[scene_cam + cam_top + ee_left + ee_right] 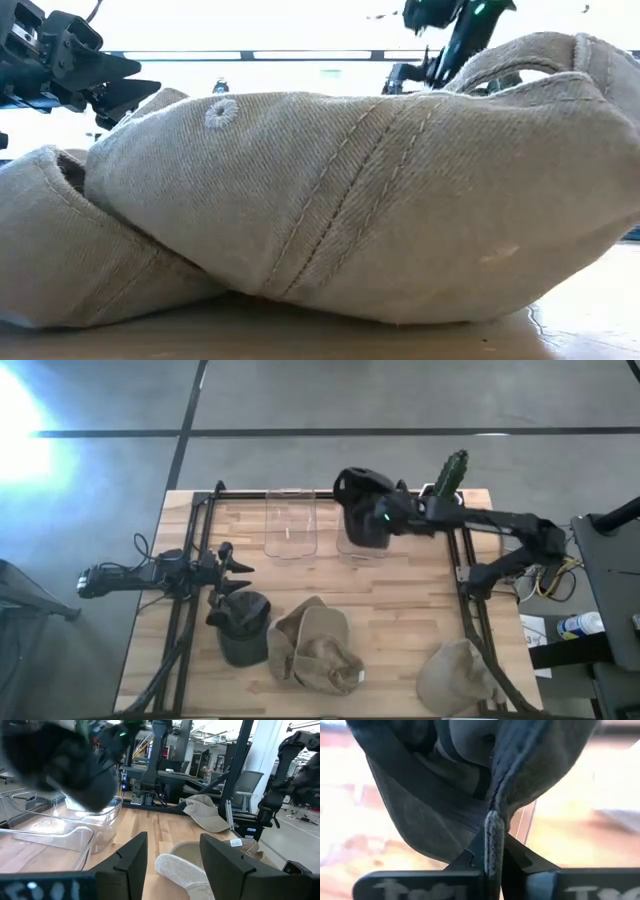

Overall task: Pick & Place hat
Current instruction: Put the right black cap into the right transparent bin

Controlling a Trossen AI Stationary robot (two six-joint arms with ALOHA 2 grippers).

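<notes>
Dark fabric hat (362,510) hangs pinched in your right end effector (383,517) over a clear bin (362,547); your left end effector (240,566) waits, fingers spread.

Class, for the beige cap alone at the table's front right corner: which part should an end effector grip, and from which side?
Judging by the high view, grip the beige cap at its outer rim edge, coming straight down from above: it lies slumped against the black rail, so a thin fabric fold suits a pinch best.
</notes>
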